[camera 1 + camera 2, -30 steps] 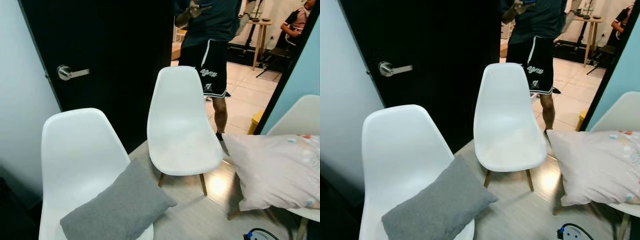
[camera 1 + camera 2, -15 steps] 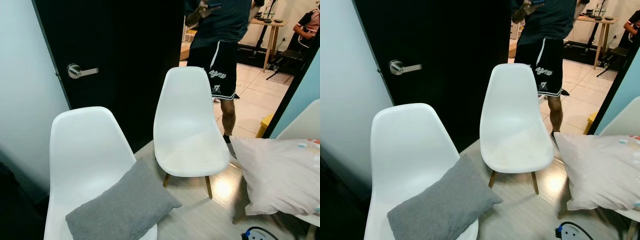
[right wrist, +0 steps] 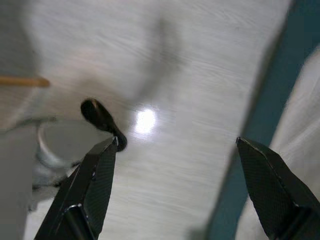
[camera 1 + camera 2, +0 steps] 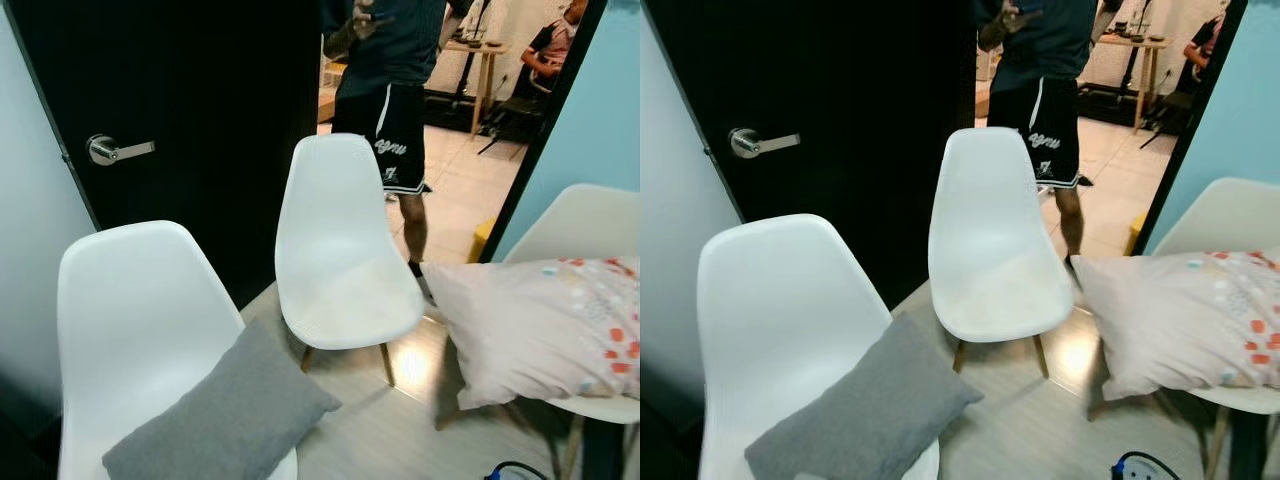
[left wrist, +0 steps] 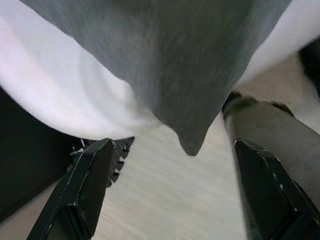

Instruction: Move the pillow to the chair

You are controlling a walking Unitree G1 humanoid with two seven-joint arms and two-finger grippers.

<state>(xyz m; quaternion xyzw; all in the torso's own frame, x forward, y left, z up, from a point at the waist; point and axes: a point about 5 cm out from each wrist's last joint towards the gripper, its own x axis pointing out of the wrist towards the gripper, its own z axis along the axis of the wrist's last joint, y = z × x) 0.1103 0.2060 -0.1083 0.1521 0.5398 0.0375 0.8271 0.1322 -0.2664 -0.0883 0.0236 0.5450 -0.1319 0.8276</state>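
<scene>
— Left eye view: where is the pillow (image 4: 215,415) found?
— It is seen lying on the near chair (image 4: 140,320), one corner hanging over the seat's front edge. A second chair (image 4: 340,250) is seen just beyond, by the dark door (image 4: 180,110).
— And the claws?
— The left claw (image 5: 172,185) is spread wide just short of that corner; the right claw (image 3: 175,187) is spread wide over the floor (image 3: 190,75).
</scene>
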